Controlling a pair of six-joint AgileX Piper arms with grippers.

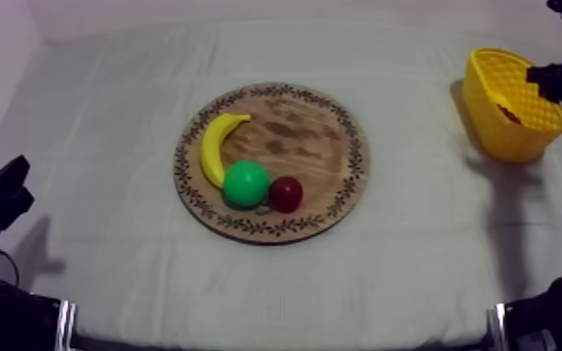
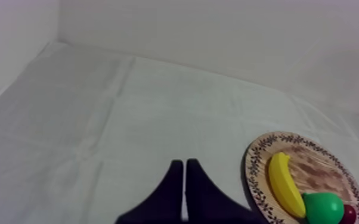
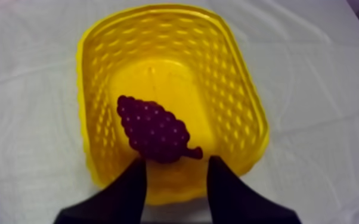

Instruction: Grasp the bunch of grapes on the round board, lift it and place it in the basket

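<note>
The purple bunch of grapes (image 3: pixel 152 130) lies inside the yellow basket (image 3: pixel 229 89), its stem toward my right gripper (image 3: pixel 176 164). That gripper hovers just over the basket's near rim, open, its fingers apart and not touching the grapes. In the top view the basket (image 1: pixel 490 121) stands at the far right with the right gripper (image 1: pixel 539 80) above it and a dark bit of the grapes (image 1: pixel 509 114) inside. My left gripper (image 2: pixel 185 168) is shut on nothing, low over the cloth left of the wooden board (image 2: pixel 319 170).
The round wooden board (image 1: pixel 308 140) sits mid-table and carries a banana (image 1: pixel 214 145), a green pear (image 1: pixel 245 183) and a small red fruit (image 1: pixel 286 193). My left arm (image 1: pixel 0 196) rests at the lower left. A wall runs close behind the table.
</note>
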